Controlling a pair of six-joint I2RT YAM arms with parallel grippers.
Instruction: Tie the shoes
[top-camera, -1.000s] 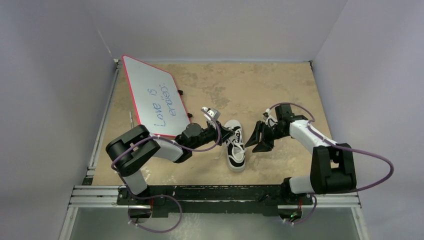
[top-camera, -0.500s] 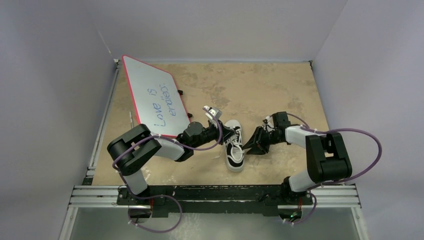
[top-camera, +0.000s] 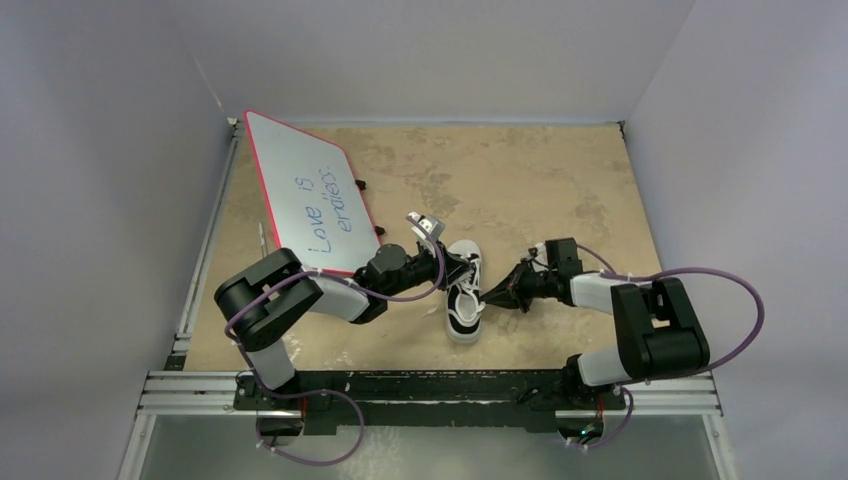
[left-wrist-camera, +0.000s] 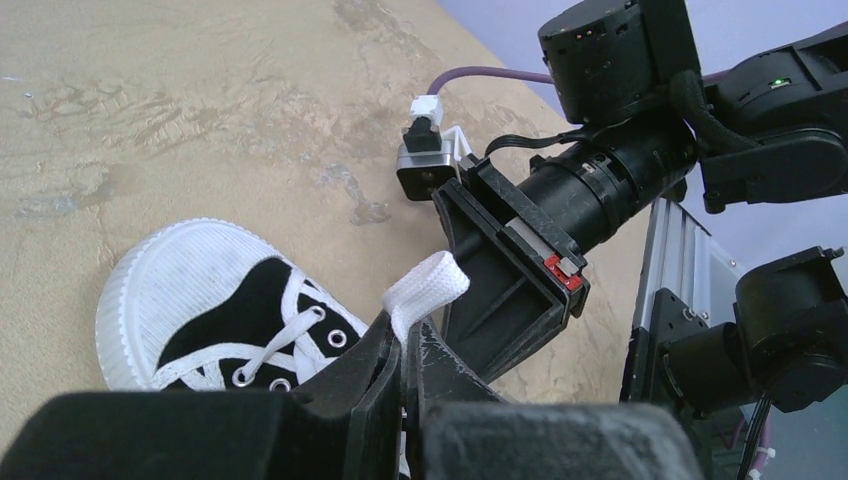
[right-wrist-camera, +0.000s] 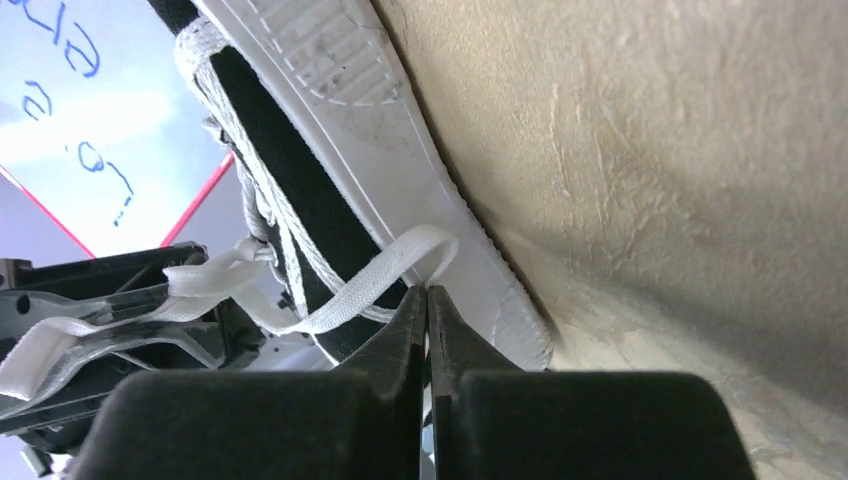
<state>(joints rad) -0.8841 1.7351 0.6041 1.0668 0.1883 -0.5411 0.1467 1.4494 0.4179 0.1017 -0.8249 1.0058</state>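
Right gripper (right-wrist-camera: 427, 292) has clamped a lace (right-wrist-camera: 378, 277), left gripper (left-wrist-camera: 403, 335) another, sneaker (top-camera: 464, 308) between them.

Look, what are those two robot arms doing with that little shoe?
They're working on tying a small black-and-white sneaker on the table. The left gripper is pinching one white lace end, and the right gripper is pinched shut on another lace strand beside the sole. I can't see a finished bow.

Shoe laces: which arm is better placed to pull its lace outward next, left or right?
Probably right. The right gripper is shut on a lace beside the sole, with open table behind. The left gripper also holds a lace end, but the whiteboard crowds that arm.
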